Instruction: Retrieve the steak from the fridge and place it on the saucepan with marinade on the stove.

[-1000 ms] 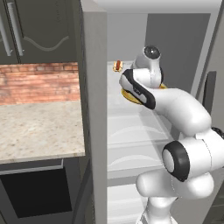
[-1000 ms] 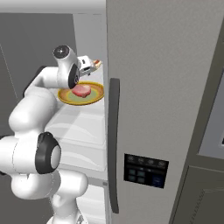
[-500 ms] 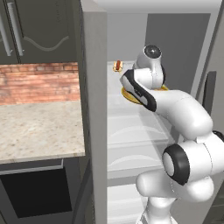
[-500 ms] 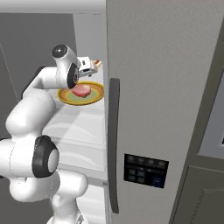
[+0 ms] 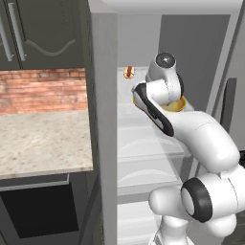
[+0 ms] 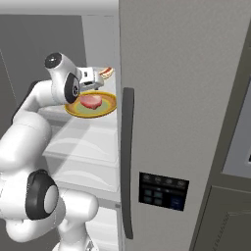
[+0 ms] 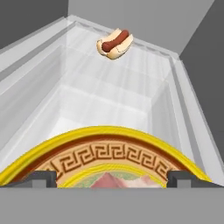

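The steak (image 6: 90, 102) is a pink slab on a round yellow-rimmed plate (image 6: 106, 111) on an upper glass shelf inside the open fridge (image 6: 186, 98). My gripper (image 6: 89, 82) hangs just above the steak, pointing down and into the fridge. In the hand view my gripper (image 7: 112, 178) is open, its dark fingertips (image 7: 41, 178) standing wide apart at either side of the steak (image 7: 109, 182), with the plate rim (image 7: 109, 131) arching beyond them. In the left base view my arm hides most of the plate (image 5: 178, 105). Saucepan, marinade and stove are out of view.
A hot dog (image 7: 114, 43) lies at the back of the same shelf. The fridge's open door edge (image 5: 103, 119) stands left of the arm. A speckled counter (image 5: 43, 139) with a brick wall and dark cabinets (image 5: 43, 28) lies to the left. A shut door with a dark handle (image 6: 127, 162) is at the right.
My hand has sunk slightly toward the plate and the arm's upper joint has shifted a little. The jaws stay wide and the steak has not moved.
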Controlling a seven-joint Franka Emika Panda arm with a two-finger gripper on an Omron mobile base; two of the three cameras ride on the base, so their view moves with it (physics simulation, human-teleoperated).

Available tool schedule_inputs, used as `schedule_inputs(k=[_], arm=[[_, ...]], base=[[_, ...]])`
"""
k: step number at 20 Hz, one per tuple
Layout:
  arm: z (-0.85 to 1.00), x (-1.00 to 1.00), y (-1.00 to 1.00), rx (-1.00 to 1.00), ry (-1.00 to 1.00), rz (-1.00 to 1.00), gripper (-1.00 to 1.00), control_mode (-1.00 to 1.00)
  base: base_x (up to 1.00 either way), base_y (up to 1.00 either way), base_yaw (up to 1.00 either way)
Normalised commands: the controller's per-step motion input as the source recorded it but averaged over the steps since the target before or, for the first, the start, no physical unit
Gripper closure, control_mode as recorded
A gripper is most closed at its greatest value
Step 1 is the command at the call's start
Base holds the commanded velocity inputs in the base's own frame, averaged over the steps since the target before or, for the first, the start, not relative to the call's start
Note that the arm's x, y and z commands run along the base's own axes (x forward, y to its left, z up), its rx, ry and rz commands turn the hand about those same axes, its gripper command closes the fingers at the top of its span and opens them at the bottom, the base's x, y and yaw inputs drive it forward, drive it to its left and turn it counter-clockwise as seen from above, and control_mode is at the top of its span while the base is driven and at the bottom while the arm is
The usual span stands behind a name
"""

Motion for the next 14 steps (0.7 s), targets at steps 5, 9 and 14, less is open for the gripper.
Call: schedule_inputs(k=[5, 9, 14], arm=[[-0.06, -0.03, 0.00, 0.00, 0.04, -0.05, -1.00, -1.00], [-0.14, 0.02, 0.00, 0.00, 0.11, 0.00, -1.00, -1.00], [-0.08, 0.10, -0.03, 0.00, 0.13, 0.00, -1.00, -1.00]], base=[[0.00, 0.00, 0.00], [0.00, 0.00, 0.00], [0.00, 0.00, 0.00]])
